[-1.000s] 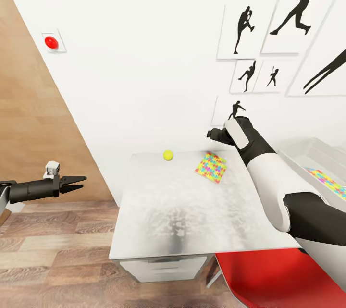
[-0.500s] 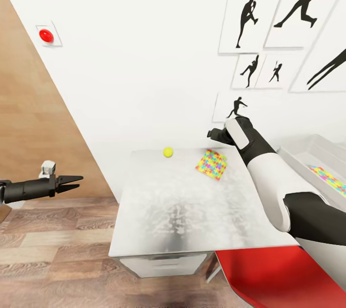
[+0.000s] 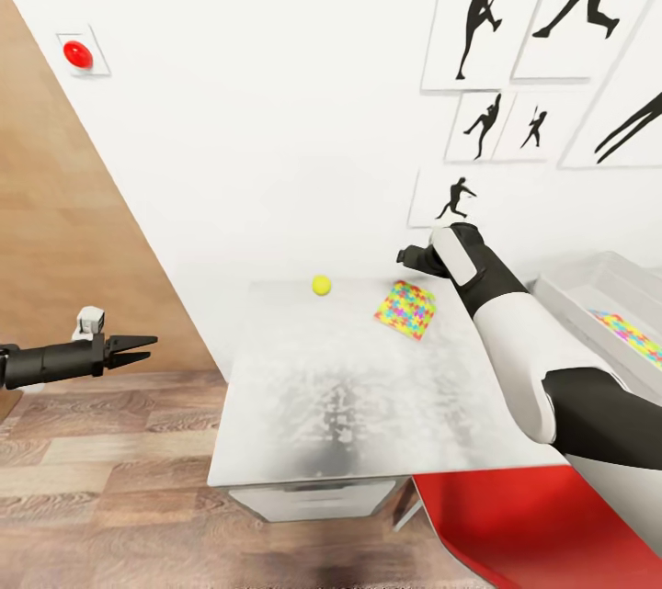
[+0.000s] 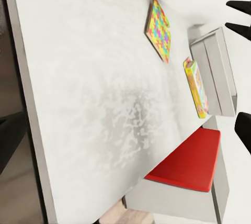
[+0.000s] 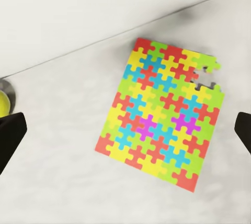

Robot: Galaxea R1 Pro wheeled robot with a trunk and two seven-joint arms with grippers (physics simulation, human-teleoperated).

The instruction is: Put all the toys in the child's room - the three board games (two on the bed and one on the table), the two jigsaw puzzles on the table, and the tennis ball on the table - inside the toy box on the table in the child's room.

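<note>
While our right gripper [image 5: 125,130] hovers spread over the jigsaw puzzle [image 3: 405,310] on the table [image 3: 368,414], tennis ball [image 3: 321,285] at nine o'clock, our left gripper [image 3: 138,349], wide open, hangs well apart.

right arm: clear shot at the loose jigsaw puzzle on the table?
Probably yes. The right tool hangs open above the jigsaw puzzle, which lies flat on the table with nothing on it. The tennis ball sits apart to one side, out of the way.
</note>
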